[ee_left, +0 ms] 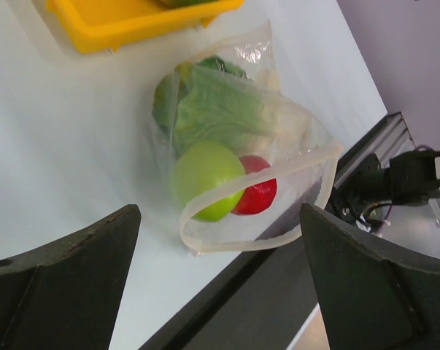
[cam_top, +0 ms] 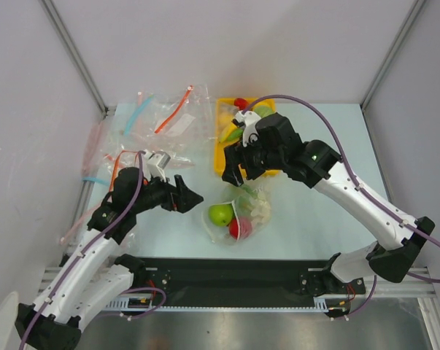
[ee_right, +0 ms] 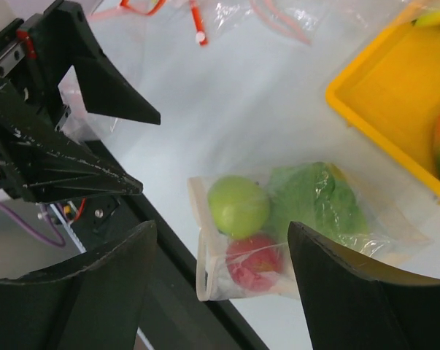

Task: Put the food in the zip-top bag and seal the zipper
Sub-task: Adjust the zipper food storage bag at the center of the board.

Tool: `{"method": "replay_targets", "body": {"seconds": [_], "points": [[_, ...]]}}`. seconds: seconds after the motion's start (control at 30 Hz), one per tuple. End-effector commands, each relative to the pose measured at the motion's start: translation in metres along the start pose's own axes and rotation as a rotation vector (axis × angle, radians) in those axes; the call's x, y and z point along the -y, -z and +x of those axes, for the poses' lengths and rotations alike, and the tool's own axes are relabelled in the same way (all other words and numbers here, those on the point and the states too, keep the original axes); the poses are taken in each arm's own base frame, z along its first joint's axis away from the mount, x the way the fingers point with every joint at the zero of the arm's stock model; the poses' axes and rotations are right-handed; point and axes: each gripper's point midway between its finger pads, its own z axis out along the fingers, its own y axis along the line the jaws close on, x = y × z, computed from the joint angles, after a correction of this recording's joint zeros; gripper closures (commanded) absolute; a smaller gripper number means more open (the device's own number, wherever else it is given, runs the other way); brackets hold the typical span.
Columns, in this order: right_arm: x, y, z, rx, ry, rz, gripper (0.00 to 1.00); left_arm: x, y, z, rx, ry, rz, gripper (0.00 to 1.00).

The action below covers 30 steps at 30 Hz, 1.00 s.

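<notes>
Close to the front edge of the table lies the zip-top bag (cam_top: pixel 241 211). The green apple (cam_top: pixel 221 214) and the red fruit (cam_top: pixel 239 228) sit just inside its mouth, and the cabbage (cam_top: pixel 257 208) lies deeper. Some of the food is inside, so I judge that sealing is the step in hand. The zipper (ee_left: pixel 292 162) gapes in a loop and needs pinching flat along its length. The left gripper (cam_top: pixel 193 191), spread and empty, stands just left of the mouth. The right gripper (cam_top: pixel 241 179), also spread and empty, hovers over the bag's far end. Beyond is a yellow tray (cam_top: pixel 221 124).
</notes>
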Motion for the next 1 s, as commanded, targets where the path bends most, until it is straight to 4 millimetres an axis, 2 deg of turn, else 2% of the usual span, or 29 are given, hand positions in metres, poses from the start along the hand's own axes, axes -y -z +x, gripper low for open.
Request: {"method": "replay_targets", "body": {"seconds": [0.0, 0.13, 0.27, 0.5, 0.57, 0.63, 0.7, 0.73, 0.77, 0.8, 0.87, 0.9, 0.93, 0.97], "points": [[-0.015, 0.01, 0.014, -0.042, 0.036, -0.099, 0.21, 0.015, -0.001, 0.011, -0.035, 0.017, 0.097, 0.04], [-0.024, 0.015, 0.034, -0.108, 0.039, -0.165, 0.16, 0.015, -0.007, 0.033, -0.143, 0.021, 0.126, 0.06], [-0.019, 0.013, 0.053, -0.133, 0.009, -0.152, 0.14, 0.013, -0.011, 0.049, -0.216, 0.007, 0.118, 0.06], [-0.022, 0.009, 0.05, -0.096, -0.032, -0.169, 0.14, 0.006, -0.027, 0.066, -0.299, -0.045, 0.102, 0.11], [-0.023, 0.008, 0.049, -0.092, -0.033, -0.173, 0.14, 0.004, -0.033, 0.064, -0.311, -0.069, 0.091, 0.14], [-0.022, 0.007, 0.048, -0.089, -0.035, -0.168, 0.14, -0.007, -0.041, 0.064, -0.327, -0.087, 0.032, 0.17], [-0.021, 0.008, 0.045, -0.078, -0.037, -0.164, 0.14, -0.022, -0.048, 0.065, -0.345, -0.087, -0.039, 0.24], [-0.02, 0.008, 0.045, -0.08, -0.037, -0.164, 0.14, -0.024, -0.049, 0.06, -0.349, -0.09, -0.069, 0.31], [-0.021, 0.008, 0.045, -0.079, -0.04, -0.167, 0.14, -0.037, -0.051, 0.055, -0.338, -0.095, -0.143, 0.35], [-0.019, 0.008, 0.044, -0.076, -0.046, -0.162, 0.14, -0.043, -0.056, 0.056, -0.359, -0.089, -0.171, 0.43], [-0.019, 0.007, 0.044, -0.075, -0.05, -0.168, 0.14, -0.039, -0.063, 0.043, -0.339, -0.101, -0.17, 0.49], [-0.017, 0.006, 0.044, -0.074, -0.053, -0.166, 0.14, -0.037, -0.067, 0.04, -0.34, -0.098, -0.158, 0.58], [-0.017, 0.006, 0.044, -0.073, -0.054, -0.17, 0.14, -0.031, -0.071, 0.029, -0.323, -0.103, -0.14, 0.63], [-0.016, 0.006, 0.045, -0.078, -0.053, -0.169, 0.15, -0.029, -0.077, 0.03, -0.34, -0.097, -0.131, 0.68]]}}
